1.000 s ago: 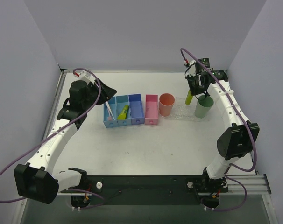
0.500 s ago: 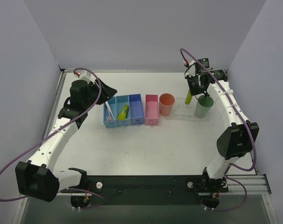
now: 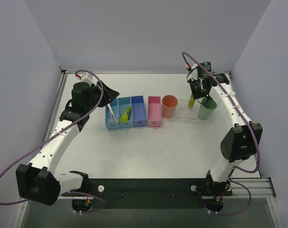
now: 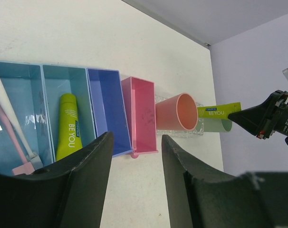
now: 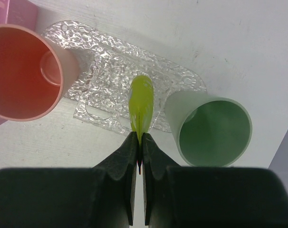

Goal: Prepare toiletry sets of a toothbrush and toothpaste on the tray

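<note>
Tray [image 5: 110,71] clear and bumpy on the tabletop [image 3: 144,147], salmon cup [image 5: 20,71] and green cup [image 5: 215,130] at its ends, left gripper [image 4: 136,142] with jaws apart above the blue bins [image 4: 102,104], toothbrush [image 4: 11,118] in the leftmost bin, right gripper [image 5: 140,137] clamped on toothpaste [image 5: 140,102] over the tray

My right gripper [image 3: 196,93] pinches a toothpaste [image 3: 192,100] that hangs upright over the tray [image 3: 186,115]. Orange cup [image 3: 169,106] at the tray's left end, green cup [image 3: 206,109] at its right. Pink box [image 3: 154,111], blue bins [image 3: 126,113] and my left gripper [image 3: 110,93] stand farther left of the tray.
</note>
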